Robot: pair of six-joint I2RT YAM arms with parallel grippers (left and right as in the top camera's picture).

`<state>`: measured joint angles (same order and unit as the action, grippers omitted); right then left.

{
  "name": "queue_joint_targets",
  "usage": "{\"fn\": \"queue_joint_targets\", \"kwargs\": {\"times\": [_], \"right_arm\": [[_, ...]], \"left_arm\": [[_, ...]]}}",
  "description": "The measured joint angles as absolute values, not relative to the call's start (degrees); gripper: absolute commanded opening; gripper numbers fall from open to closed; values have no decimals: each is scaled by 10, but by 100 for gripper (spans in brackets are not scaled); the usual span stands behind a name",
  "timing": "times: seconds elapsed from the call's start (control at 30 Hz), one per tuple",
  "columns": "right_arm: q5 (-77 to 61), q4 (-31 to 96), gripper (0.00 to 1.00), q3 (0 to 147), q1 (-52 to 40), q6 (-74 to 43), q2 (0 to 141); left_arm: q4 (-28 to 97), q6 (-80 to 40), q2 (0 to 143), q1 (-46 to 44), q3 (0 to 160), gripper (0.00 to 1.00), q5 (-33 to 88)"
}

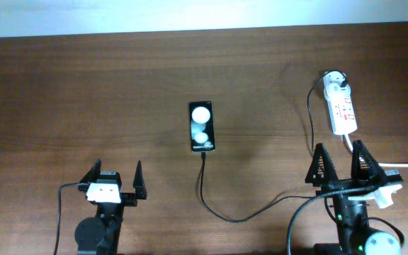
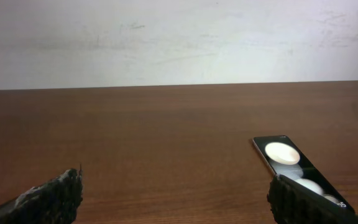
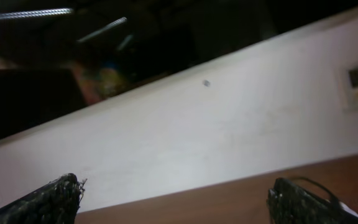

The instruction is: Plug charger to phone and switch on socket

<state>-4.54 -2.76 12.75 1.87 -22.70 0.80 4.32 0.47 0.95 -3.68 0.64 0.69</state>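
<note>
The black phone (image 1: 202,126) lies flat mid-table with two round white reflections; it also shows in the left wrist view (image 2: 291,163), partly behind my right finger. The thin black charger cable (image 1: 225,214) runs from the phone's near end, curves right and up to the white plug adapter (image 1: 336,83) seated in the far end of the white socket strip (image 1: 343,112). My left gripper (image 1: 114,178) is open and empty near the front left. My right gripper (image 1: 340,164) is open and empty just in front of the socket.
The socket's thick white cord (image 1: 402,167) trails right past my right arm. The wooden table's far edge meets a white wall (image 2: 179,37). The right wrist view points up at the wall (image 3: 229,124).
</note>
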Motion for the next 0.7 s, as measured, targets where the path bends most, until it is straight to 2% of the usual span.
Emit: {"fn": "queue_joint_targets", "kwargs": {"times": [0.2, 0.3, 0.37, 0.7], "right_arm": [[4, -78, 99, 19, 19, -196, 8], [7, -49, 99, 6, 19, -114, 8], [7, 29, 99, 7, 19, -75, 6], [6, 42, 99, 6, 19, -54, 7]], "left_arm": [[43, 4, 10, -37, 6, 99, 7], [43, 5, 10, -37, 6, 99, 7], [43, 4, 10, -37, 6, 99, 7], [43, 5, 10, -37, 6, 99, 7]]}}
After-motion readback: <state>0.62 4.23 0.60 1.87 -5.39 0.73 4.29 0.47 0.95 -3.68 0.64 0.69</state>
